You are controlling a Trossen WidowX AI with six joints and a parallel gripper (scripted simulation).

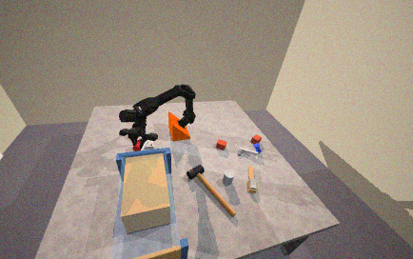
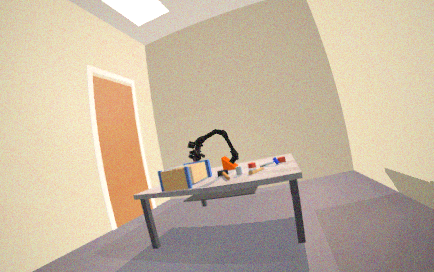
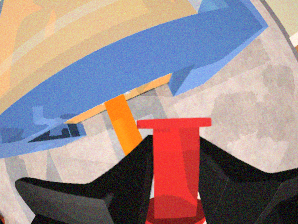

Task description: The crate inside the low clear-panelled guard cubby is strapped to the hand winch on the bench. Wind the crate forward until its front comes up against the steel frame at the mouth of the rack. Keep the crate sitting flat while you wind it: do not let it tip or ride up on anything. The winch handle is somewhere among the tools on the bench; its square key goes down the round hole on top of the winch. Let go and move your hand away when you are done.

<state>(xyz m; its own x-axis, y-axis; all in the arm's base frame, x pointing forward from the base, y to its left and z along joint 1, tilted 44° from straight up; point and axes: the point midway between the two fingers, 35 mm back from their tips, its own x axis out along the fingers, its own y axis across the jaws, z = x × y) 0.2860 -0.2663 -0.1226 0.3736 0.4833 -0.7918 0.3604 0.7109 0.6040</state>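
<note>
Grey stone-look bench (image 1: pixel 285 205) (image 2: pixel 280 175): black gripper (image 1: pixel 138 139) (image 3: pixel 172 140) clamped on red flanged handle (image 1: pixel 137 145) (image 3: pixel 176 165). Pale wooden crate (image 1: pixel 145 183) (image 2: pixel 201 173) sits in blue-framed clear-panelled cubby (image 1: pixel 143 154) (image 2: pixel 188 177) (image 3: pixel 125 62), orange strap (image 3: pixel 123 124) out front. Handle likely found; seating unconfirmed; winding, release probably left.

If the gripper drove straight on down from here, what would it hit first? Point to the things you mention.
Probably the white winch (image 1: pixel 148 144), met by the red handle (image 1: pixel 137 146) (image 3: pixel 176 172) in the gripper (image 1: pixel 138 140) (image 2: pixel 196 157) (image 3: pixel 172 140). The handle hides the spot in the wrist view, so it might pass beside it onto the bench.
</note>
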